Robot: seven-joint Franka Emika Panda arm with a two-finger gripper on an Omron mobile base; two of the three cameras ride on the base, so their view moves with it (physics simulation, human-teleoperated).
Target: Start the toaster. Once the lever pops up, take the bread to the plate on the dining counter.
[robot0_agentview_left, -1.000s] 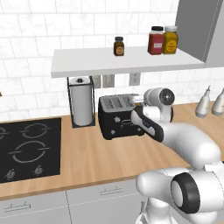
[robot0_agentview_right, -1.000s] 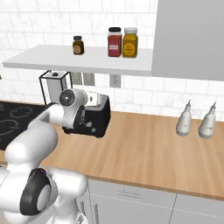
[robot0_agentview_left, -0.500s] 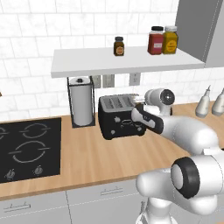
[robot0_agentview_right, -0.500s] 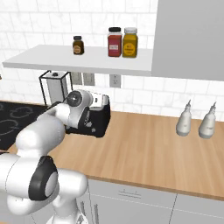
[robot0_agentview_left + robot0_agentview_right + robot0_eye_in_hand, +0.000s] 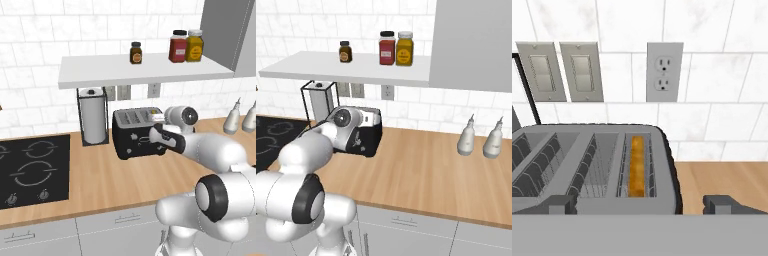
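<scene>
I have the arm reaching forward from the base and bent at the elbow, its forearm running roughly level over the wooden surface [image 5: 100,185] toward the back wall. The gripper [image 5: 161,134] sits at the right end of the toaster [image 5: 135,132], at about the height of its grey top, with the wrist joint just behind it. From the right base view the hand covers much of the toaster [image 5: 368,137], and the big white upper arm fills the lower left of that view.

Through the hand view I look down and across the toaster [image 5: 587,170] toward the tiled wall. The jaws are spread wide: one dark fingertip shows low on the left over the toaster's near edge and the other low on the right, past its end, above the bare wood. They hold nothing.

The bread [image 5: 636,167] stands on edge, sunk down inside the rightmost slot, a golden-brown strip between the wire guides. The other slots beside it look empty.

A paper towel roll [image 5: 93,121] in a black frame stands just left of the toaster.
</scene>
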